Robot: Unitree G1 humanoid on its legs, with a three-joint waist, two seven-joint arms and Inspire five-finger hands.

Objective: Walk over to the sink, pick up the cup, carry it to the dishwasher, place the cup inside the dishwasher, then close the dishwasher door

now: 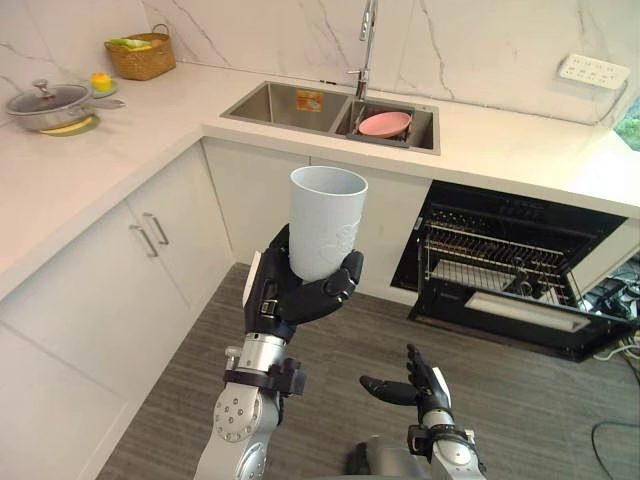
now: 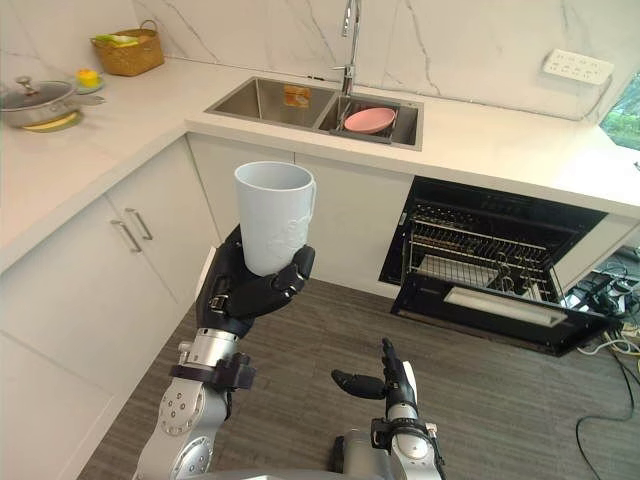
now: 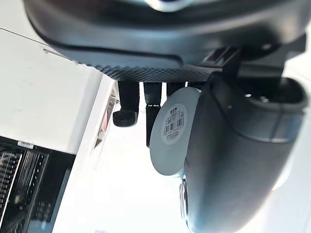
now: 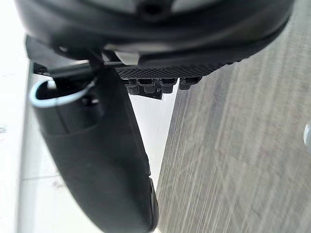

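Right hand [image 1: 425, 385], fingers loose and apart, hangs before the open dishwasher [image 1: 505, 312] — left hand [image 1: 290, 300] clamped round the upright cup [image 1: 325, 220], farther from it.

Silver-grey arm [image 1: 238, 418], dark left robot hand [image 1: 290, 297]

The white L-shaped counter [image 1: 90, 170] carries a double steel sink [image 1: 290, 105] sunk into its far run, a round pink dish [image 1: 384, 124] in the right basin; a woven wicker basket [image 1: 141, 57] stands in the far left corner; near it, a small yellow object [image 1: 100, 80]; just beside, a lidded steel pan [image 1: 50, 103] rests on a yellow-green mat [image 1: 72, 127]; below lies the grey wood-plank floor [image 1: 500, 400].
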